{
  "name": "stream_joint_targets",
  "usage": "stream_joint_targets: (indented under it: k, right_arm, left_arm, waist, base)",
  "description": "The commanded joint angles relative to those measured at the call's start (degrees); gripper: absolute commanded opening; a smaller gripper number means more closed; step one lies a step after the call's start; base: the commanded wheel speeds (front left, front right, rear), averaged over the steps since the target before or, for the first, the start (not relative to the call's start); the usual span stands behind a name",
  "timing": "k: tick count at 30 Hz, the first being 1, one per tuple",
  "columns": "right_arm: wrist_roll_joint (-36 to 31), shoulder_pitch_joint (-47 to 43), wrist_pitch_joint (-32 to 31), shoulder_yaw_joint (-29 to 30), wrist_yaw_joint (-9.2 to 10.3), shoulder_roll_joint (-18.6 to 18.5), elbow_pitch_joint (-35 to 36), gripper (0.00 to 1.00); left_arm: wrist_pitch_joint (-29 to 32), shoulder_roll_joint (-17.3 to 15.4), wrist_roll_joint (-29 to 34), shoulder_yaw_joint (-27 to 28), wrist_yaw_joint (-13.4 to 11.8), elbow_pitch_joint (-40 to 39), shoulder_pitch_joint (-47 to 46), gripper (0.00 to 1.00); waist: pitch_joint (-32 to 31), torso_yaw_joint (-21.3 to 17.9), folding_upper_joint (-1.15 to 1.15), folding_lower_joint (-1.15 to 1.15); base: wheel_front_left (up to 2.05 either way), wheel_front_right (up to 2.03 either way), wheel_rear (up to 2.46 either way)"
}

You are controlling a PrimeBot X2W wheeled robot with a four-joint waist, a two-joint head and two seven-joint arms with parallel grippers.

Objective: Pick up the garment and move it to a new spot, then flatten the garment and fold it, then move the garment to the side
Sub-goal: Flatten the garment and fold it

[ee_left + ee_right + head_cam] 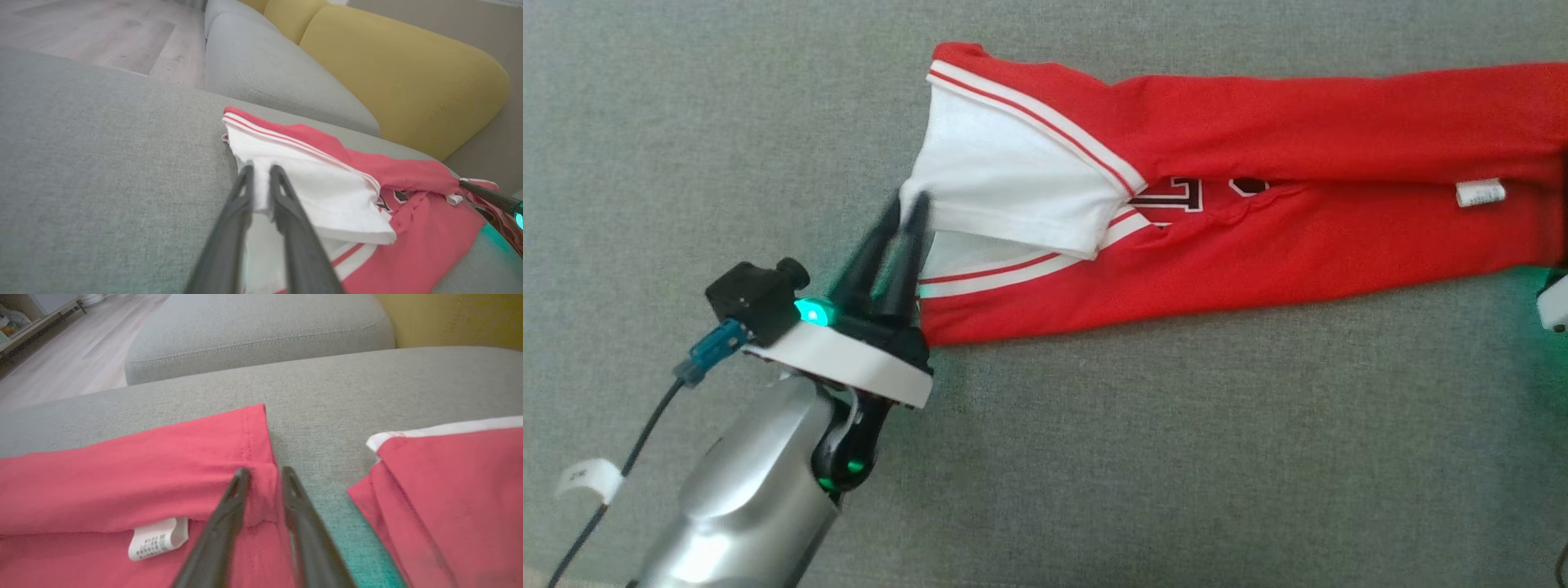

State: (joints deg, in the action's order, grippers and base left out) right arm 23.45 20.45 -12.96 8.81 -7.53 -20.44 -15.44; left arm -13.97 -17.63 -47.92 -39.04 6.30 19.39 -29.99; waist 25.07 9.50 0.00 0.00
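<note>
The garment (1298,245), red with white-striped trim, lies folded into a long band across the gray sofa seat (1094,457), running from the middle to the right edge in the head view. A white sleeve (1005,171) is folded over its left end, partly covering dark lettering on the chest. A small white label (1480,193) sits on the red cloth toward the right end.

The left gripper (910,200) reaches in from the near left, and its fingers meet the sleeve's left edge. In the left wrist view they are nearly closed, but parting around the white cloth between them.

The right gripper (265,471) is at the garment's right end, just right of the label. Its fingers stand a little apart on either side of a puckered fold of the red hem. I cannot tell whether they press it or merely flank it.

Beyond the seat are a gray cushion (278,77), a yellow backrest (408,73) and wooden floor (102,32).
</note>
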Motion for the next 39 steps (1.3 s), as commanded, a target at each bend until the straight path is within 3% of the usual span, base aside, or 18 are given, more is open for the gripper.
stream_joint_targets:
  k: [1,4,6,15,21,29,30,31,33,34,39]
  right_arm:
    - [-1.15,-0.69,1.93,0.33,0.04,-0.38,1.45,1.00]
    - [-3.86,-3.14,5.60,3.75,0.04,3.50,2.41,1.00]
    - [-5.41,-4.92,6.66,4.73,0.04,5.63,3.44,1.00]
    - [-8.71,-7.94,8.78,8.26,0.04,10.12,2.14,1.00]
    - [-10.13,-3.34,8.67,13.31,0.04,9.28,-5.33,1.00]
    - [-14.12,2.49,5.11,19.73,0.04,7.82,-18.31,1.00]
    - [-14.60,3.01,4.53,20.24,0.04,7.65,-20.06,0.90]
    - [-14.86,3.43,3.86,20.32,0.04,7.69,-21.60,0.74]
    - [-14.41,4.22,2.93,19.98,0.04,7.98,-23.88,0.15]
    - [-13.92,4.53,2.67,19.50,0.04,8.12,-24.66,0.00]
    - [-11.41,4.73,4.09,16.59,0.04,7.32,-26.35,0.00]
  left_arm:
    - [-0.89,-0.61,0.82,2.88,-0.80,-1.41,-0.21,1.00]
    - [-1.00,2.28,7.76,9.24,-3.67,-5.54,2.74,1.00]
    - [-1.01,3.22,15.83,11.84,-6.02,-9.02,5.36,1.00]
    - [-1.02,8.99,38.46,17.03,-14.87,-20.01,17.64,1.00]
    - [-1.02,10.31,44.49,17.50,-17.59,-23.48,23.04,1.00]
    - [-1.02,11.30,45.67,17.52,-17.18,-24.89,24.37,1.00]
    - [-1.02,11.39,45.74,17.55,-17.09,-24.90,24.33,1.00]
    - [-1.02,11.46,45.79,17.59,-17.01,-24.88,24.34,1.00]
    - [-1.03,11.59,45.84,17.78,-16.90,-24.86,24.40,1.00]
    - [-1.03,11.63,45.86,17.96,-16.91,-24.86,24.50,1.00]
    - [-1.03,11.69,45.96,18.69,-16.65,-24.95,24.86,1.00]
  waist:
    - [-0.55,0.16,0.00,0.00]
    - [-2.21,0.36,0.00,0.00]
    - [-3.26,0.53,0.00,0.00]
    - [-7.96,3.11,0.00,0.00]
    - [-10.08,6.15,0.00,0.00]
    - [-10.44,8.83,0.00,0.00]
    - [-10.42,8.94,0.00,0.00]
    - [-10.46,8.97,0.00,0.00]
    - [-10.58,8.82,0.00,0.00]
    - [-10.66,8.59,0.00,0.00]
    - [-11.55,6.74,0.00,0.00]
  base:
    - [0.00,0.00,0.00]
    - [0.00,0.00,0.00]
    - [0.00,0.00,0.00]
    - [0.00,0.00,0.00]
    - [0.00,0.00,0.00]
    - [0.00,0.00,0.00]
    - [0.00,0.00,0.00]
    - [0.00,0.00,0.00]
    - [0.00,0.00,0.00]
    - [0.00,0.00,0.00]
    - [0.00,0.00,0.00]
